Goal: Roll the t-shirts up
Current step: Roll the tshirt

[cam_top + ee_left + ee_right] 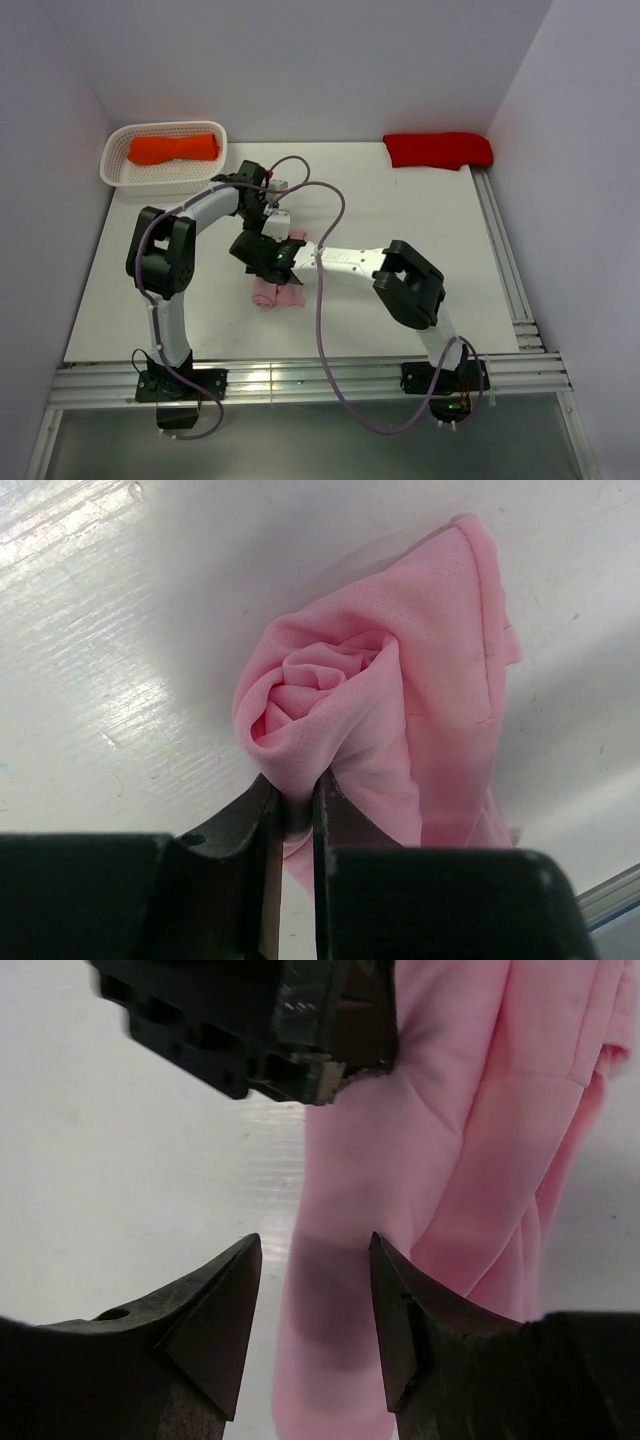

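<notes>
From above, the pink t-shirt is seen mid-surface, bunched into a roll beneath both arms, which are crossed over it. An orange t-shirt is lodged in the white basket at the far left, and a red t-shirt is laid at the far right — both well apart from the action.

On the left wrist view, the left gripper is clamped on a fold at the roll's end, where a tight spiral is shown.

On the right wrist view, the right gripper is held released, jaws apart, over the pink cloth, with nothing grasped.

The rolling step is judged nearly finished for this shirt. Next, the loose tail is to be tucked or the roll steadied — a gentle release is called for, lest the spiral be unwound.
</notes>
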{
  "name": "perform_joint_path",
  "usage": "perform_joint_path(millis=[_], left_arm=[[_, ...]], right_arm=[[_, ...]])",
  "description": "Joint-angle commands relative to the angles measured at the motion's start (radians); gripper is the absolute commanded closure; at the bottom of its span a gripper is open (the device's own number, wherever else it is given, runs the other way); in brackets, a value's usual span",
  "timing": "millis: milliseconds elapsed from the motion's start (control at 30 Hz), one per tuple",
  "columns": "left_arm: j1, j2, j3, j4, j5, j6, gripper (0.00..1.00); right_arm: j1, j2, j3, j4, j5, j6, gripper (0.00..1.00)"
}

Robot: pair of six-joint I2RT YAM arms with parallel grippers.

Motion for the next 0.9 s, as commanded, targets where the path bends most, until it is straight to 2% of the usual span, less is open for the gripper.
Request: perform_joint_path(millis=[0,133,367,700,767,867], left_arm=[[-0.012,0.004,0.021,-0.007,-0.056,0.000,0.90],[-0.015,0.014,0.030,-0.012,-0.053,0.000,0.90],[-0.019,0.019,0.032,-0.007,-0.042,-0.002,0.81],[-0.022,0.022,0.036,-0.009,-0.037,-0.005,0.68],[-0.022,0.022,0.035,-0.010,-0.040,-0.004,0.66],[-0.022,0.017,0.033,-0.010,-0.036,0.003,0.61]], right_arm=[[0.004,0.045,0.057,-0.001,0.062,-0.037,0.45],[0.005,0.088,0.100,-0.099,0.085,-0.003,0.46],[0.007,0.106,0.074,-0.135,0.059,0.008,0.45],[0.018,0.255,0.247,-0.324,0.038,0.014,0.43],[0.018,0.267,0.265,-0.346,0.041,0.020,0.46],[0.019,0.281,0.284,-0.398,0.049,0.026,0.57]])
